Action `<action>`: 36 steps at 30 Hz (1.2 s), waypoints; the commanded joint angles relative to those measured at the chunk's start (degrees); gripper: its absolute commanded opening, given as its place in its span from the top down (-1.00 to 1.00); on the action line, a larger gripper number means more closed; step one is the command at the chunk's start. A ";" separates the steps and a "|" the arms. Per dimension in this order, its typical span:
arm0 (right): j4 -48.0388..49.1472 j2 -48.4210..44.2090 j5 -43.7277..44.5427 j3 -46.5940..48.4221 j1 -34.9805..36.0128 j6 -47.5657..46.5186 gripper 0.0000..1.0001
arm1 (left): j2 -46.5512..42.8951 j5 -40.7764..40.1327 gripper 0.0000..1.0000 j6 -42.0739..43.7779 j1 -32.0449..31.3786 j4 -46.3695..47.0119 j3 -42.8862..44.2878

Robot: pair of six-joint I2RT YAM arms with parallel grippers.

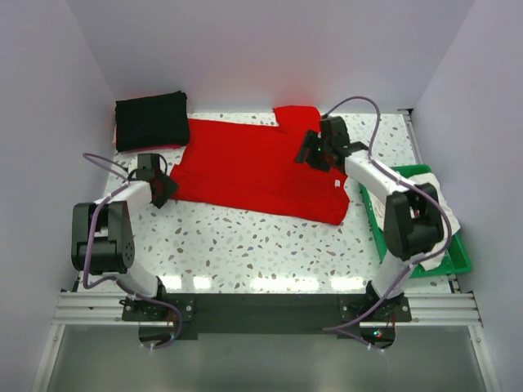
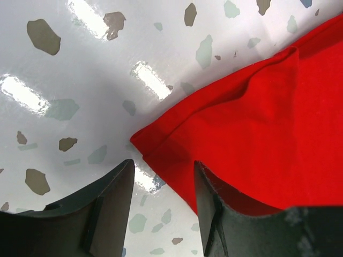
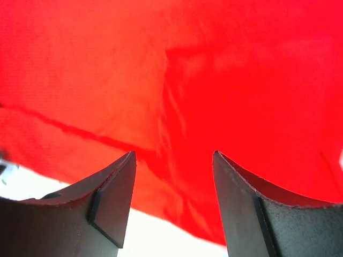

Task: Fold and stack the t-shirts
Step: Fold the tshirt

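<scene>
While the red t-shirt (image 1: 245, 167) lies flat by the far edge of the desk (image 1: 261, 245), the left end effector (image 1: 167, 189) and the right end effector (image 1: 313, 152) both hang over it with fingers apart.

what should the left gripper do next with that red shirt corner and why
Probably lower the left gripper and close it on the corner of the red t-shirt: its jaws stand open with the hem edge between them, flat on the table. The right gripper is open over the cloth, so neither grips yet.
</scene>
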 commanded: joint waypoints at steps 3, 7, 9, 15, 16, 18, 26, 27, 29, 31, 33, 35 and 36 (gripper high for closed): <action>-0.59 -13.20 2.50 -12.96 0.02 2.98 -0.25 | 1.24 -1.33 0.06 -1.04 0.30 5.06 0.01; -1.65 -21.37 3.91 -21.66 0.02 4.73 -0.26 | 1.77 -1.50 0.25 -1.30 0.30 4.80 -0.17; -2.43 -25.06 4.78 -26.32 0.02 5.52 -0.26 | 1.86 -1.77 0.42 -1.22 0.30 4.36 -0.08; -3.50 -32.11 8.47 -37.31 0.02 8.08 -0.28 | 1.95 -3.53 0.91 -0.78 0.38 1.20 1.85; -3.41 -32.98 9.70 -38.80 0.02 8.16 -0.28 | 2.04 -3.70 0.97 -0.60 0.30 0.67 2.20; -3.76 -33.52 10.50 -39.78 -0.07 8.25 -0.28 | 2.04 -4.14 1.00 -0.60 0.38 0.06 2.55; -0.69 -31.24 13.13 -42.51 -0.06 9.39 -0.29 | 1.86 -4.32 1.00 -0.25 0.30 -0.30 2.55; -0.16 -30.97 13.48 -42.60 -0.06 9.57 -0.29 | 1.86 -4.40 1.00 -0.16 0.30 -0.39 2.47; 1.86 -29.92 14.45 -42.95 -0.15 9.75 -0.29 | 1.69 -4.49 1.00 -0.07 0.38 -0.39 2.55; 3.70 -28.69 15.33 -42.34 -0.50 9.66 -0.29 | 1.60 -4.58 1.00 0.10 0.38 -0.47 2.47; 4.41 -26.24 15.60 -41.46 -0.76 9.48 -0.28 | 1.51 -4.76 1.00 0.28 0.30 -0.65 2.47; 4.94 -24.74 15.60 -39.96 -0.94 9.04 -0.26 | 1.33 -4.93 1.00 0.37 0.30 -0.74 2.55; 5.12 -23.60 15.68 -39.18 -0.94 9.04 -0.23 | 1.42 -4.93 1.00 0.28 0.30 -0.91 2.47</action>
